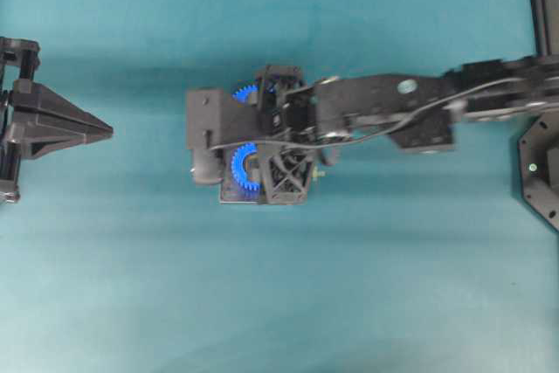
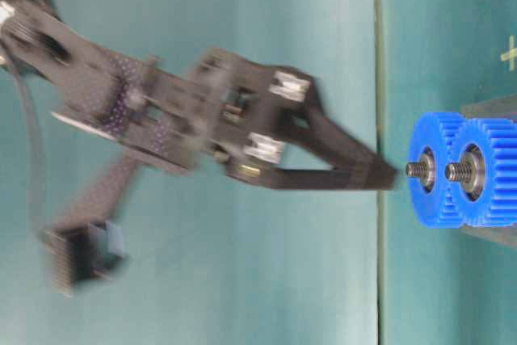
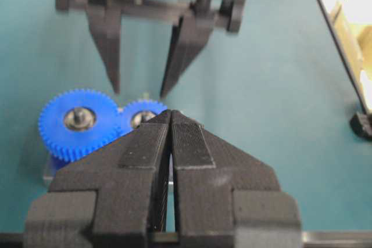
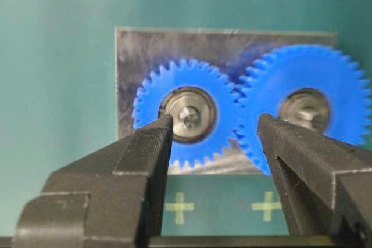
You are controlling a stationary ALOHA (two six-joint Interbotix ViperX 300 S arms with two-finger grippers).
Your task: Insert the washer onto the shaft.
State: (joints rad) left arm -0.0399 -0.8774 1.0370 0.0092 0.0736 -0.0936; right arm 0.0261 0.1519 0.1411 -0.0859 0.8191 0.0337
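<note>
- The right pincer point(image 4: 212, 143) hung over two blue gears on a small metal plate point(image 4: 139, 50) that sat on the green desk point(image 1: 349, 303).
- Its two fingers stood apart, with nothing between them. They did not touch the gears.
- In the right wrist view, a silver ring sat around the shaft point(image 4: 189, 117) in the middle of the smaller gear point(image 4: 186, 114). My guess was that this ring was the washer point(image 4: 174, 101), already on the shaft, but I could not be sure.
- The bigger gear point(image 4: 305, 105) sat just beside the smaller one, and their teeth met.
- In the side view, the right pincer's tips were just above the gears, close but not touching, and both shafts stuck up from the gear middles.
- So I judged the putting-on step to be at its end, with the pincer having let go.
- The next move called for the right pincer to lift straight up and away without bumping the gears.
- A check that the ring lay flat would be good too.
- The left pincer point(image 3: 170, 121) had its fingers pressed together and held nothing.
- In the overhead view it waited well apart from the gears, pointing toward them.
</note>
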